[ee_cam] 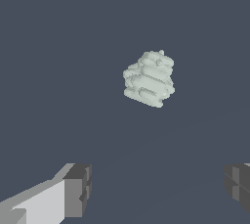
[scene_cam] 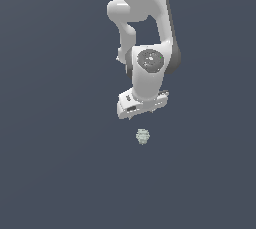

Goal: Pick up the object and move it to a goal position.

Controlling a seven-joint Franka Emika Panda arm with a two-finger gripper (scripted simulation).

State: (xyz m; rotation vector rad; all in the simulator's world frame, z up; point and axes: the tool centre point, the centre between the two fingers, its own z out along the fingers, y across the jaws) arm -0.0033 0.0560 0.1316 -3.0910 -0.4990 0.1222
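Grey floor — object [ee_cam: 149, 78] apart from spread claw [ee_cam: 158, 189].

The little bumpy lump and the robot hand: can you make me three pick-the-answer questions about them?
1. Where is the lump in the exterior view?
A. below the gripper
B. on top of the arm
C. far to the exterior view's left

2. What colour is the lump?
A. bright red
B. pale grey-green
C. black

3. What is the gripper doing?
A. squeezing the lump
B. open, holding nothing
C. shut tight

Answers: 1 A, the lump sits just under the gripper. 2 B, the wrist view shows it pale grey-green. 3 B, the fingers are wide apart, away from the lump.
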